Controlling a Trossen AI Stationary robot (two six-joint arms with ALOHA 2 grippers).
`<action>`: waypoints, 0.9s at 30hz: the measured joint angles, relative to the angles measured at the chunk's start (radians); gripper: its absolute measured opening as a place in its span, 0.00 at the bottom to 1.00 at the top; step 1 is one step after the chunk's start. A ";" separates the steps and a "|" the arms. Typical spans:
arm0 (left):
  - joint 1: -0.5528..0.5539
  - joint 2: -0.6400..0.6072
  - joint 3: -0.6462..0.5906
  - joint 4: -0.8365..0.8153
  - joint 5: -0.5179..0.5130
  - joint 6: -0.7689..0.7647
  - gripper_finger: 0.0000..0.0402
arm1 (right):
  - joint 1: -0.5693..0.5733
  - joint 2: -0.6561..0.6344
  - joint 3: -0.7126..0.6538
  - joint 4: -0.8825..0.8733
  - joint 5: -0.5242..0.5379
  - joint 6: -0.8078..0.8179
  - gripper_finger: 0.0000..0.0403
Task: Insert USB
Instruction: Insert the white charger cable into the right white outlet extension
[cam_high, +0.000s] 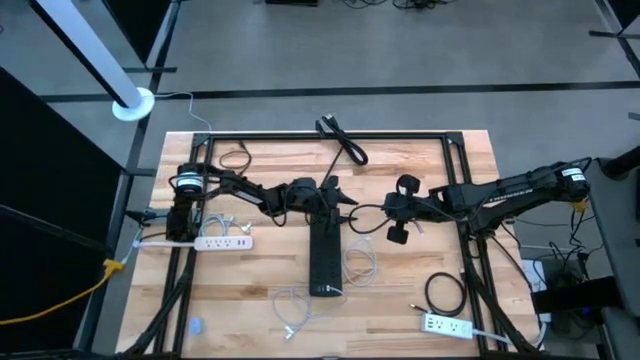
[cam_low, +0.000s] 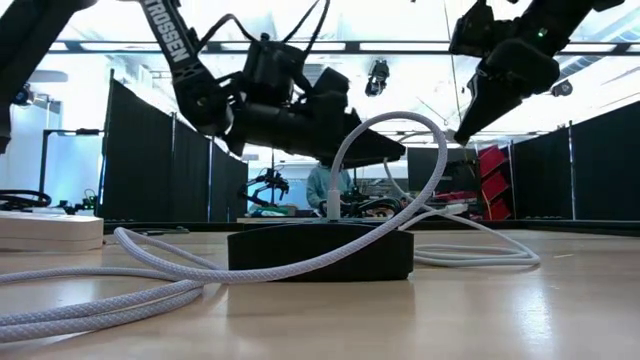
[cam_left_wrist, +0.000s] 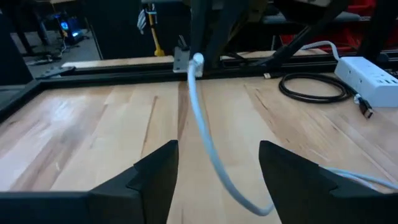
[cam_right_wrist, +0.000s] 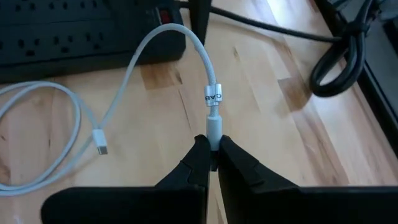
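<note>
Braided white USB cable (cam_low: 150, 262) lies nearest the low cam, looping over the black rectangular power strip (cam_low: 320, 250) at the middle of the light wood-plank tabletop (cam_high: 260, 285).

Right gripper (cam_right_wrist: 212, 149): closed on the white USB plug (cam_right_wrist: 213, 127), pinched at its end; the cable arcs from the plug toward the black strip. Plug is held above the tabletop, near the strip's far end, per high view.

Left gripper (cam_left_wrist: 217, 171): fingers spread apart, holding nothing; the white cable runs between its fingers w/o contact that can be confirmed. It hangs just above the black strip's far end (cam_high: 325, 215).

Count:
- Power strips: 3. One black (centre), one white (cam_high: 222, 242) at left edge by the left arm base, one white (cam_high: 447, 325) at the near right corner.
- Black coiled cords: 3 visible; one (cam_high: 445, 293) near the right white strip, one (cam_high: 342, 140) at the far edge, one (cam_high: 233, 158) far left.
- Loose white cables: 3 seen; one (cam_high: 360, 262) just right of the black strip w/ a free connector (cam_right_wrist: 101, 150), one (cam_high: 290, 312) near its front end, one behind the left white strip.
- Arms: 2.
</note>
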 joint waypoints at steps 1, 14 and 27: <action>0.000 0.005 0.002 0.000 0.000 -0.001 0.50 | 0.002 0.000 0.000 0.000 0.000 0.011 0.01; -0.001 0.015 0.005 0.082 -0.009 0.022 0.09 | 0.017 -0.002 0.000 0.005 -0.004 0.068 0.01; -0.004 -0.090 0.071 -0.368 0.007 0.231 0.00 | 0.021 0.005 0.010 -0.005 -0.194 0.015 0.32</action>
